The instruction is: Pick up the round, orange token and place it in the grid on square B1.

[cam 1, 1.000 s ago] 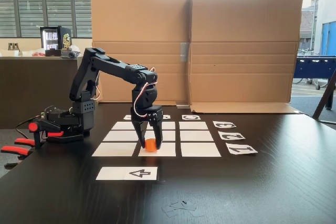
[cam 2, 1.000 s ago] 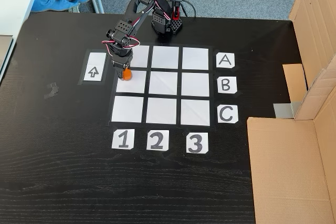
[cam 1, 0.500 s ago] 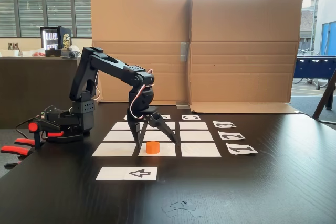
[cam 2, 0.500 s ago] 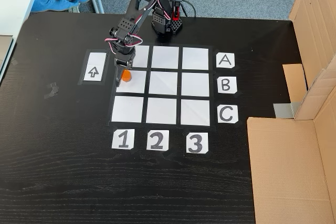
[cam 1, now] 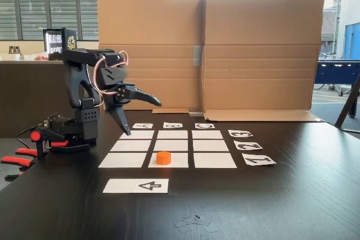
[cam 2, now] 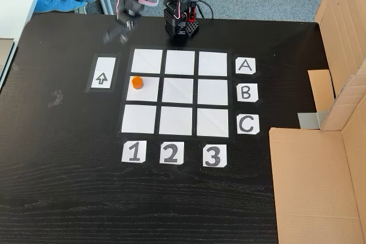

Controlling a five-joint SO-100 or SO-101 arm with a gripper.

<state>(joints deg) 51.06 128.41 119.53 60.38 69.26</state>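
Your gripper [cam 1: 142, 117] hangs in the air with its fingers spread wide and nothing between them, one finger pointing down toward the table [cam 1: 281, 195] and the other reaching out sideways. In the fixed view from above, the gripper [cam 2: 117, 30] shows blurred at about 11 o'clock from the grid [cam 2: 178, 92], off the white squares and over bare black tabletop. The token [cam 2: 136, 82] sits upright on square B1 [cam 2: 147, 91], the middle-row, first-column rectangle, at 9 o'clock from the grid's centre, close to that square's upper left corner. From the low fixed view the token [cam 1: 163, 158] rests flat on the near middle rectangle, well apart from your gripper. The arrow strip [cam 2: 103, 72] lies just beside the grid at 9 to 10 o'clock. The cards A, B, C run down the 3 o'clock side and 1, 2, 3 along the 6 o'clock side. Cardboard [cam 1: 208, 49] stands behind the table.
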